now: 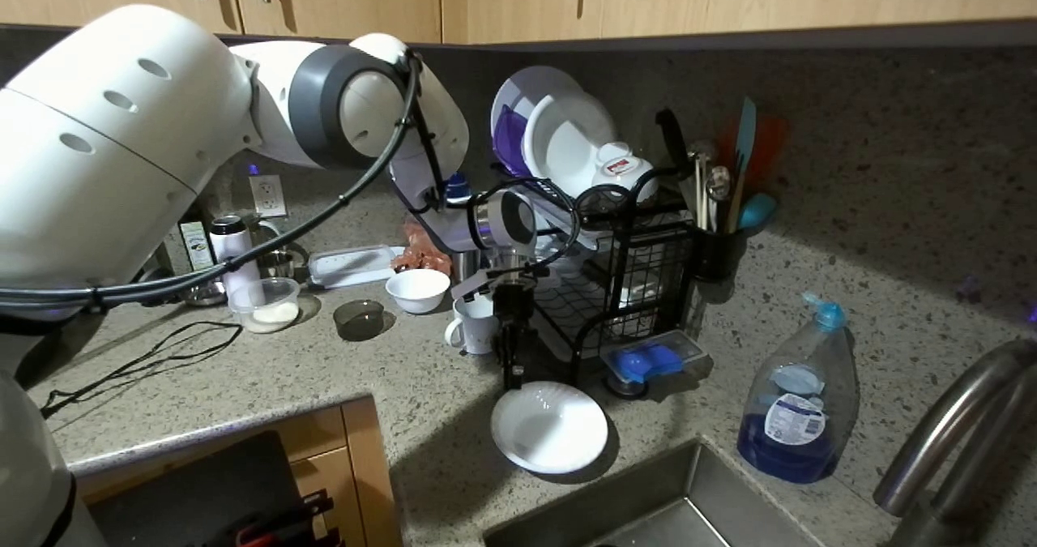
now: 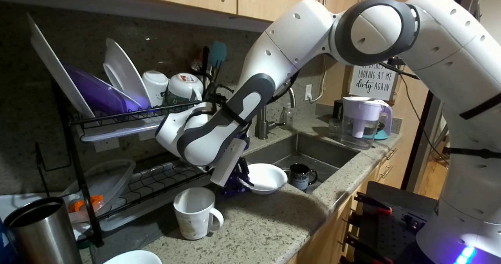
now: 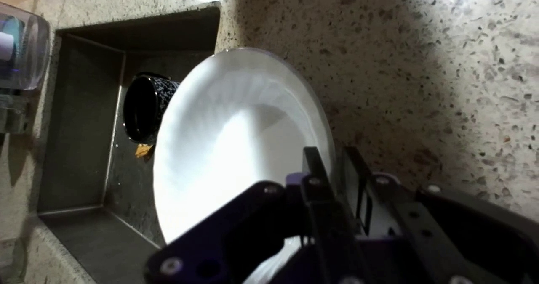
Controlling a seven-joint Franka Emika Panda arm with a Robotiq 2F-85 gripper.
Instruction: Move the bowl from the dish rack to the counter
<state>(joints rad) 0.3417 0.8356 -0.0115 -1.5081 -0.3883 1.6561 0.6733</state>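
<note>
Gripper [image 3: 332,157] down at the rim of the shallow white bowl [image 1: 549,429], on the rack-facing side. Jaws a little parted, fingers [image 3: 315,166] straddling the edge, one inside, one outside, a slim gap showing to each side. Reads as released, not pinching. Straddling suits the dish: a thin edge seems the easiest hold on something so wide.

Bowl mouth up, seemingly level, on the speckled stone counter [image 1: 300,369], just beside the steel sink [image 1: 624,498]. Placement looks done; what's left, I judge, is a straight lift away. A sideways drag might nudge the bowl toward the basin, where a black speckled mug [image 2: 300,176] sits.

Farther out, black wire dish rack [image 1: 620,275]: large pale plate [image 2: 50,62] leaned on edge, mug [image 2: 186,88] upturned, presumably to drain; utensil holder [image 1: 717,251] at its side keeps tools upright. Patterned white mug [image 2: 193,213] upright before the rack. Dish-soap bottle [image 1: 794,425] beside the sink, likely for washing.
</note>
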